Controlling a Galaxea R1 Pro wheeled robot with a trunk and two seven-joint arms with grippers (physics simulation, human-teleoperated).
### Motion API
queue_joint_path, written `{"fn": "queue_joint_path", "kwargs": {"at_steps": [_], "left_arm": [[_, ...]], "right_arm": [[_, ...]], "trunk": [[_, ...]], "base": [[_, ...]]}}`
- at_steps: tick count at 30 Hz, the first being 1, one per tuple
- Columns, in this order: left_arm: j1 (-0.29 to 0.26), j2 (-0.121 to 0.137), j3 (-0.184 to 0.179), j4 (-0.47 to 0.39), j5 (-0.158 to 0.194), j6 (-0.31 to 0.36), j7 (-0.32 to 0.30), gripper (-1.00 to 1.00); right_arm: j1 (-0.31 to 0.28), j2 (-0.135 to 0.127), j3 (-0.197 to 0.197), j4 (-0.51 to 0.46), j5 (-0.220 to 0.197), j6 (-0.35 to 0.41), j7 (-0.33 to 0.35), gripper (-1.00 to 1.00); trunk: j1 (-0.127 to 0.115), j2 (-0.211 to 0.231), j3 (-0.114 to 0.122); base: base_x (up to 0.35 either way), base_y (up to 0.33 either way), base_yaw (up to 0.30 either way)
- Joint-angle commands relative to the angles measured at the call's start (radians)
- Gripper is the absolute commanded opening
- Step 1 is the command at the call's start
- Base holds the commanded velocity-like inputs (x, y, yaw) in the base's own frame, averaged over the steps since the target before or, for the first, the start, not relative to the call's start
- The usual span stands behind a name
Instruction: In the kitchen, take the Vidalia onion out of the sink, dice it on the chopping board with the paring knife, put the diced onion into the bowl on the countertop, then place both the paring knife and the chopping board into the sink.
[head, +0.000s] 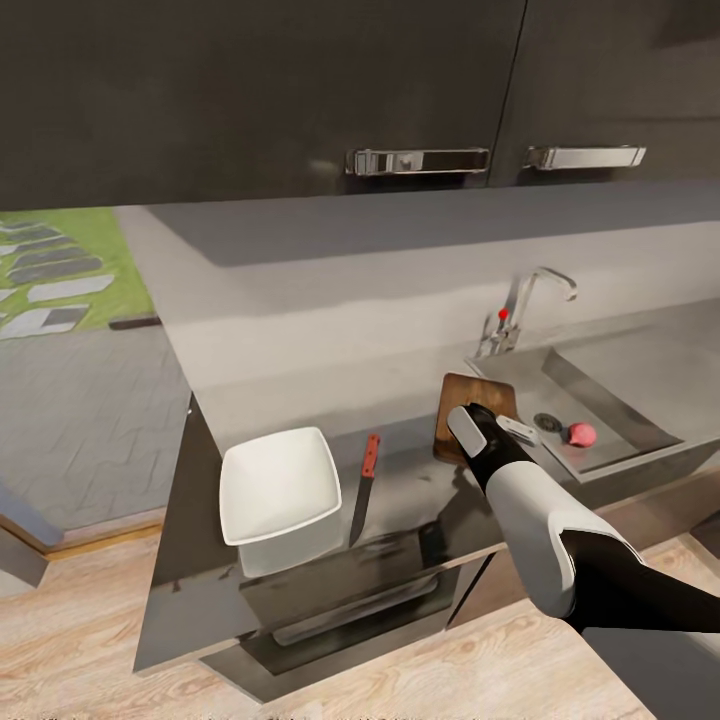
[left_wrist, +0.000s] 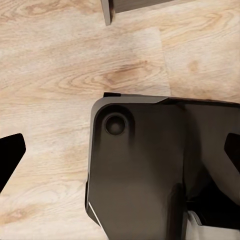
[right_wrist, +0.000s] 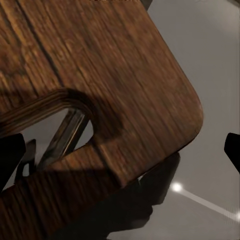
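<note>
The pinkish Vidalia onion (head: 581, 434) lies in the grey sink (head: 640, 425), beside the drain. On the countertop (head: 300, 400), against the sink's left rim, lies the dark brown chopping board (head: 470, 392). My right gripper (head: 492, 428) hovers over its near end and hides part of it. Up close, the board (right_wrist: 110, 65) and its handle slot (right_wrist: 60, 132) sit between the spread fingertips (right_wrist: 11, 160), so the right gripper (right_wrist: 120, 160) is open and holds nothing. The paring knife (head: 364, 488) lies left of the board, and the white bowl (head: 280, 492) left of the knife. My left gripper (left_wrist: 120, 155) is open, pointing down at the floor.
A chrome tap (head: 535, 300) with a red-tipped knob (head: 503, 314) stands behind the sink. Dark wall cabinets (head: 300, 90) hang overhead. The counter's left end (head: 190, 420) drops to wooden floor (left_wrist: 75, 65). My dark base (left_wrist: 150, 170) is below the left gripper.
</note>
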Motion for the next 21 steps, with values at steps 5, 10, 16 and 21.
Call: {"fn": "queue_joint_path", "kwargs": {"at_steps": [5,10,16,21], "left_arm": [[0.000,-0.001,0.002,0.003,0.003,-0.001,-0.001,1.00],[0.000,-0.002,0.002,0.005,0.003,-0.001,-0.001,1.00],[0.000,-0.001,0.002,0.005,0.003,-0.001,-0.001,1.00],[0.000,-0.001,0.002,0.005,0.003,-0.001,-0.001,1.00]], "right_arm": [[0.000,0.000,-0.004,0.000,-0.005,0.010,-0.004,1.00],[0.000,0.000,-0.004,0.001,-0.006,0.011,-0.004,1.00],[0.000,0.002,-0.004,0.001,-0.008,0.012,-0.004,1.00],[0.000,0.004,-0.003,0.001,-0.008,0.014,-0.005,1.00]], "trunk": [[0.000,-0.001,-0.009],[0.000,-0.001,-0.017],[0.000,-0.001,-0.023],[0.000,-0.001,-0.023]], "base": [[0.000,0.000,0.000],[0.000,0.000,0.000],[0.000,0.000,0.000],[0.000,0.000,0.000]]}}
